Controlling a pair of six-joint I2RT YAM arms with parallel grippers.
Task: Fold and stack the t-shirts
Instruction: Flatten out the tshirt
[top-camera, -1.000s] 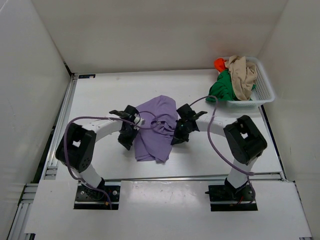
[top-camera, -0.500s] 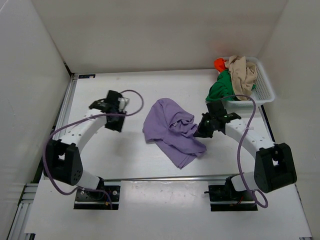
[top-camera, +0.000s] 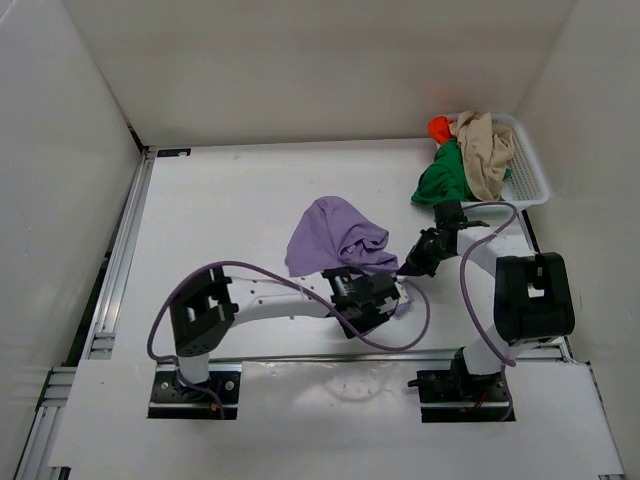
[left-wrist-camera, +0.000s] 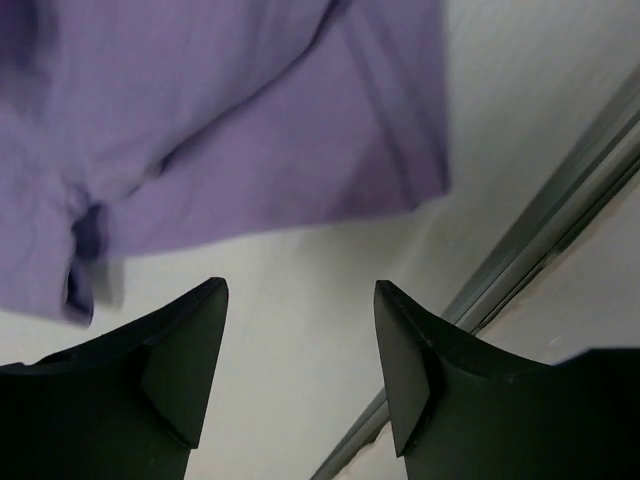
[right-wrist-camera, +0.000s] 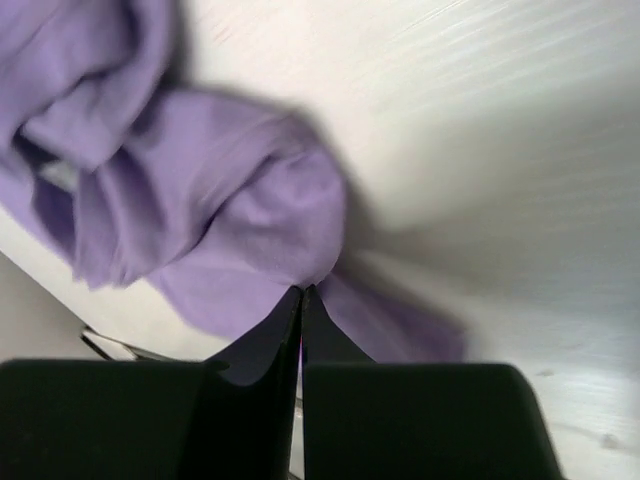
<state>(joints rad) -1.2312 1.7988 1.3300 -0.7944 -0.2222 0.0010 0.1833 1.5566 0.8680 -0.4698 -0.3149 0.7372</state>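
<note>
Only the wrist views tell: left end effector (left-wrist-camera: 300, 290) gapes empty, right end effector (right-wrist-camera: 301, 291) pinches the lilac t-shirt (top-camera: 335, 235).

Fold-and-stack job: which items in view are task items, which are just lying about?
Job: lilac t-shirt, green t-shirt, beige t-shirt, orange-red t-shirt.
Lying about: white mesh basket, holding the last three.

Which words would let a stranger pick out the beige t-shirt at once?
Find the white mesh basket in the table's far right corner. The beige t-shirt drapes over its heap, paler than the green t-shirt and orange-red t-shirt beside it.
</note>
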